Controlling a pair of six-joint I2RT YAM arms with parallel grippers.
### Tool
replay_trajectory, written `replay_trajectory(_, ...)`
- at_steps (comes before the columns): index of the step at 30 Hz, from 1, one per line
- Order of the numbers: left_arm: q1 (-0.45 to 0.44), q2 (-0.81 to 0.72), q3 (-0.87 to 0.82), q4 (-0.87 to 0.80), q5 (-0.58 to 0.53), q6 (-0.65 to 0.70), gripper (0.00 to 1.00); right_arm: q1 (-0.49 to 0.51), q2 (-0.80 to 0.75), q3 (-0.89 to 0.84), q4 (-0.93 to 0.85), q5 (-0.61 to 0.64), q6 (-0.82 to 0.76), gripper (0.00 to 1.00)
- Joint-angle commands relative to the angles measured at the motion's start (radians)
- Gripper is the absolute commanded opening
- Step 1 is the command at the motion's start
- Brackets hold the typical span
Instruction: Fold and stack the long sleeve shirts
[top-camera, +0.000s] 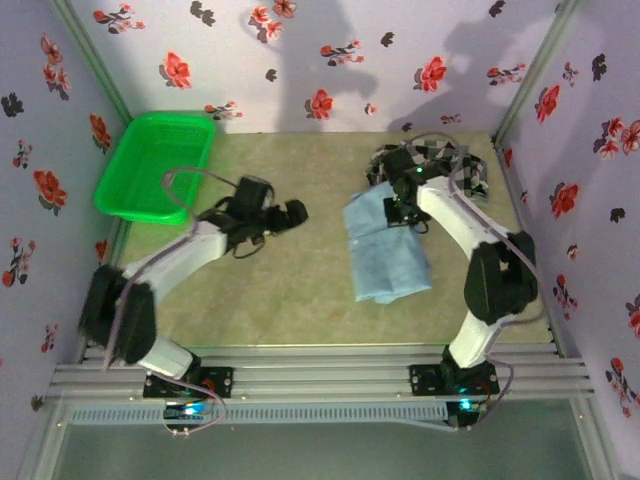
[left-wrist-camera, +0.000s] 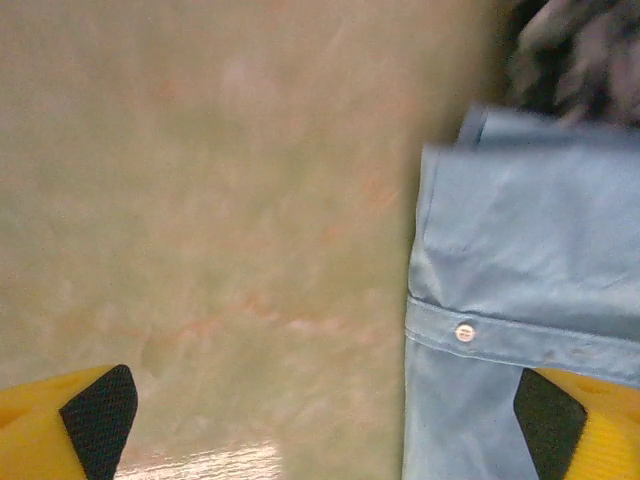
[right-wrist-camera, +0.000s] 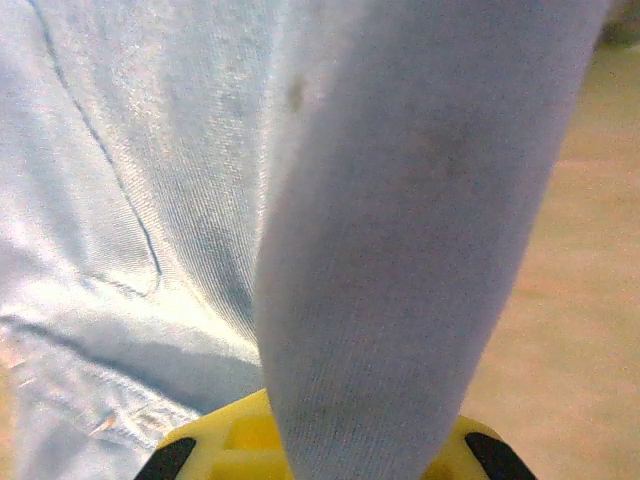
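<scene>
Table: basket left, blue shirt right

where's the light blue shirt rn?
Top view: the light blue shirt lies right of centre on the table, the checked shirt behind it, with the right gripper shut on a fold near its far end.

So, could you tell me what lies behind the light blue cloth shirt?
A crumpled black-and-white checked cloth shirt, near the back wall. The right arm covers where it meets the light blue shirt, so overlap is hidden.
</scene>
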Motion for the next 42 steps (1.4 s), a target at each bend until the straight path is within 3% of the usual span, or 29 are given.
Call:
replay_trajectory(1,0.061,-0.179,0.047,-0.109,-0.041,0.077,1.0,0.042,-0.068,0.083,-0.224,0.42,-0.037,0.0)
replay_trajectory(6,0.126,-0.339,0.066,-0.256,-0.051,0.139,1.0,0.218,0.073,0.172,-0.351,0.512,0.016,0.0)
replay_trajectory(11,0.132,-0.441,-0.041,-0.322,-0.019,0.108,1.0,0.368,0.363,0.219,-0.354,0.376,0.146,0.0)
replay_trajectory(15,0.13,-0.536,-0.158,-0.36,0.004,0.079,1.0,0.453,0.574,0.396,-0.335,0.224,0.211,0.0)
replay_trajectory(17,0.13,-0.586,-0.187,-0.399,-0.001,0.075,1.0,0.481,0.619,0.477,-0.315,0.122,0.236,0.09)
replay_trajectory(18,0.13,-0.611,-0.198,-0.418,-0.004,0.07,1.0,0.485,0.621,0.499,-0.287,0.04,0.253,0.22)
replay_trajectory(20,0.13,-0.655,-0.219,-0.442,-0.005,0.049,1.0,0.484,0.584,0.495,-0.204,-0.161,0.275,0.43)
replay_trajectory(23,0.126,-0.709,-0.263,-0.452,0.019,-0.006,1.0,0.473,0.438,0.396,-0.042,-0.423,0.338,0.63)
replay_trajectory(25,0.113,-0.733,-0.301,-0.439,0.022,-0.041,1.0,0.453,0.34,0.335,0.001,-0.539,0.372,0.69)
replay_trajectory(27,0.096,-0.738,-0.351,-0.4,0.024,-0.086,1.0,0.431,0.227,0.281,0.006,-0.567,0.376,0.71)
replay_trajectory(30,0.041,-0.69,-0.448,-0.208,0.069,-0.193,1.0,0.343,0.073,0.184,-0.009,-0.541,0.372,0.73)
replay_trajectory(34,-0.102,-0.488,-0.494,0.087,0.063,-0.312,1.0,0.152,-0.026,0.047,-0.058,-0.484,0.287,0.71)
replay_trajectory(36,-0.168,-0.367,-0.444,0.15,0.042,-0.324,0.99,0.1,-0.032,-0.01,-0.043,-0.493,0.228,0.67)
replay_trajectory(38,-0.209,-0.239,-0.388,0.197,0.021,-0.34,0.92,0.101,-0.042,-0.067,0.013,-0.553,0.161,0.65)
replay_trajectory(40,-0.219,-0.144,-0.35,0.22,0.002,-0.368,0.77,0.139,-0.053,-0.114,0.074,-0.607,0.131,0.65)
replay_trajectory(42,-0.206,-0.074,-0.335,0.212,-0.026,-0.418,0.63,0.187,-0.044,-0.126,0.092,-0.577,0.084,0.67)
